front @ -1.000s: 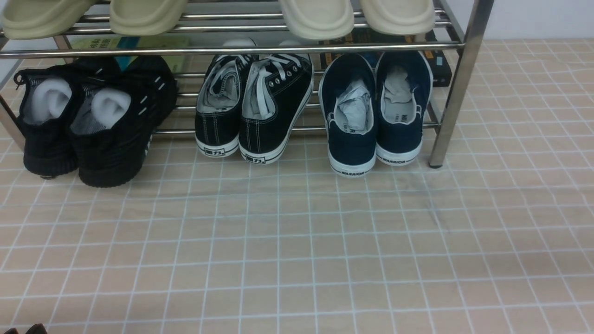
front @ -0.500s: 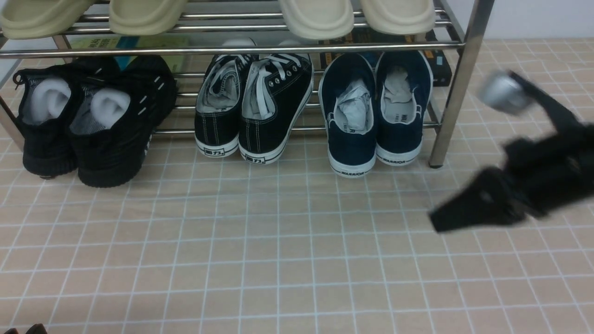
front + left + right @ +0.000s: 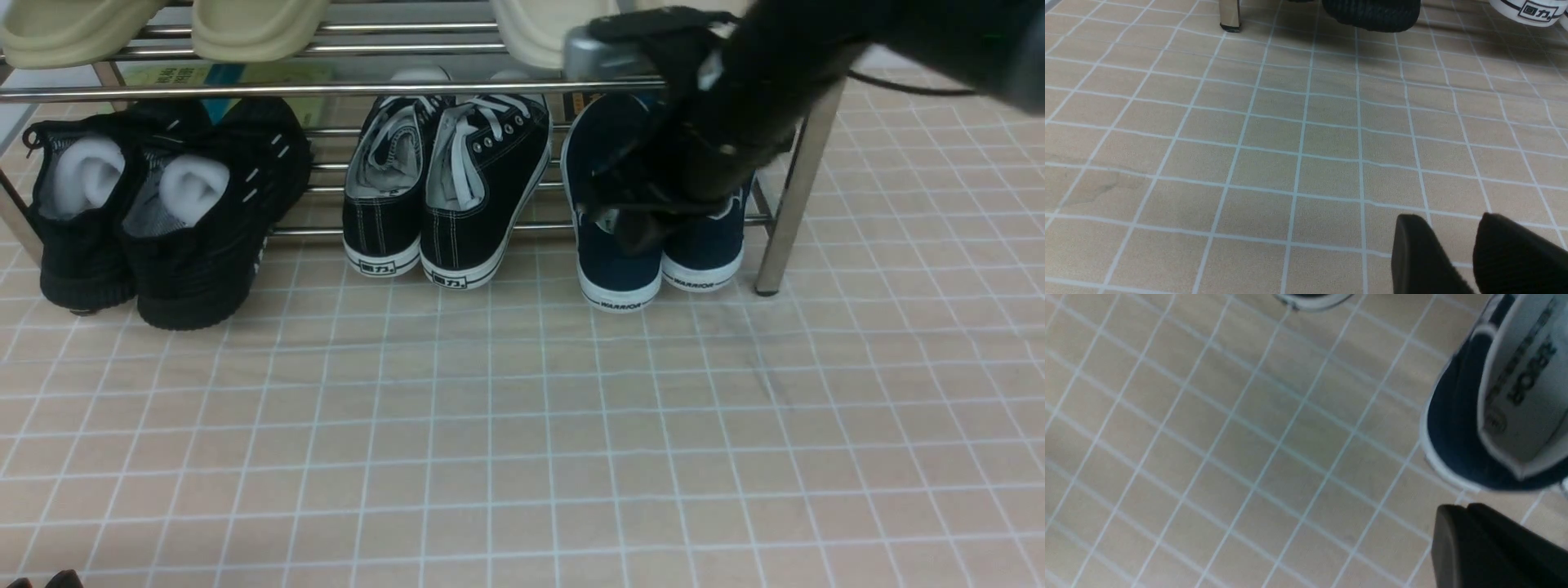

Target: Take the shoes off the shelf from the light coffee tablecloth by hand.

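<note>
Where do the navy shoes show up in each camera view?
Front view: navy shoes at the right end of the shelf's lower tier, partly hidden behind the hand.
Left wrist view: not in it.
Right wrist view: one of the navy shoes, heel end, at that picture's right edge.
Shared landmark: the gridded tablecloth fills much of all three views.
</note>
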